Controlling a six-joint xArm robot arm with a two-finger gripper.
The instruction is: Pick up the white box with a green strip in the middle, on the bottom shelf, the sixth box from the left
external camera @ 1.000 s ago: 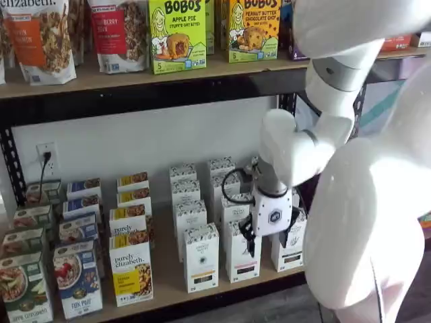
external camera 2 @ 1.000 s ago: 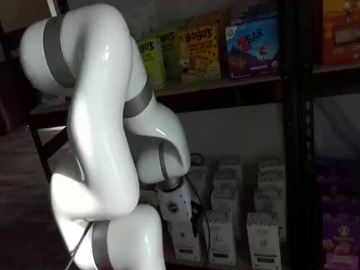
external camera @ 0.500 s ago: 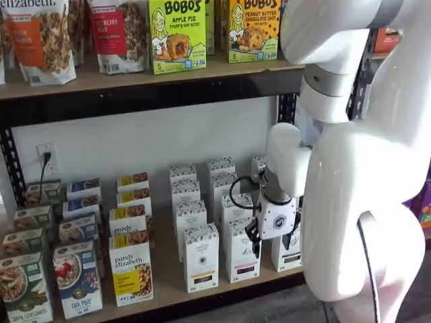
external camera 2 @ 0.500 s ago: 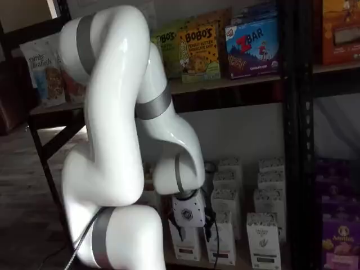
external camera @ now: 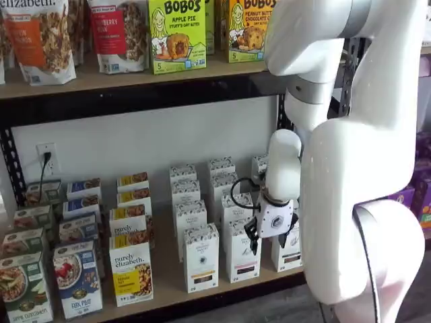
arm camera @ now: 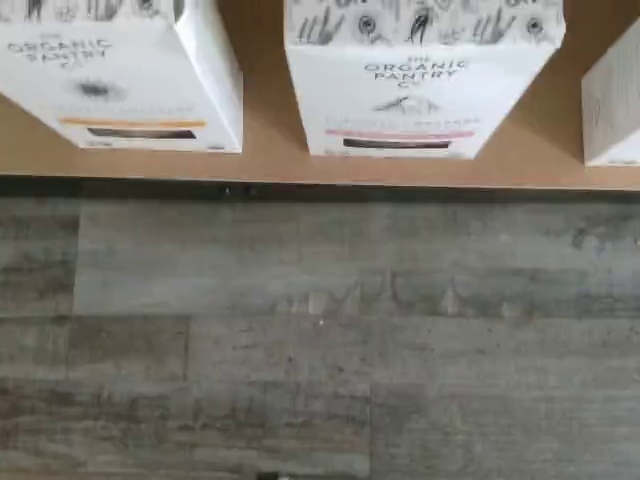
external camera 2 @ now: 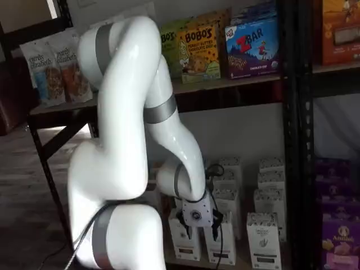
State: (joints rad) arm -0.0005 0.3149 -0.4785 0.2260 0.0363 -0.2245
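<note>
The white box (external camera: 292, 254) stands at the front of the rightmost column of white cartons on the bottom shelf (external camera: 168, 282), its upper part hidden behind my gripper (external camera: 271, 241). It also shows in a shelf view (external camera 2: 262, 241). My gripper hangs in front of the shelf edge, between this box and the carton to its left, touching neither. Its two black fingers (external camera: 252, 242) stand apart with a gap, open and empty. In a shelf view the gripper (external camera 2: 198, 228) sits before two front cartons. The wrist view shows the shelf board (arm camera: 265, 110), but no green strip.
Like white cartons (external camera: 201, 259) (external camera: 240, 254) stand in rows to the left. In the wrist view one carton has an orange strip (arm camera: 110, 70), one a pink strip (arm camera: 420, 80). Purely Elizabeth boxes (external camera: 131, 269) stand further left. A black rack post (external camera 2: 292, 140) stands at the right. Grey plank floor (arm camera: 320, 340) lies below.
The gripper has shifted a little to the right along the front cartons, and the upper arm links have swung over. The gripper stays open and empty.
</note>
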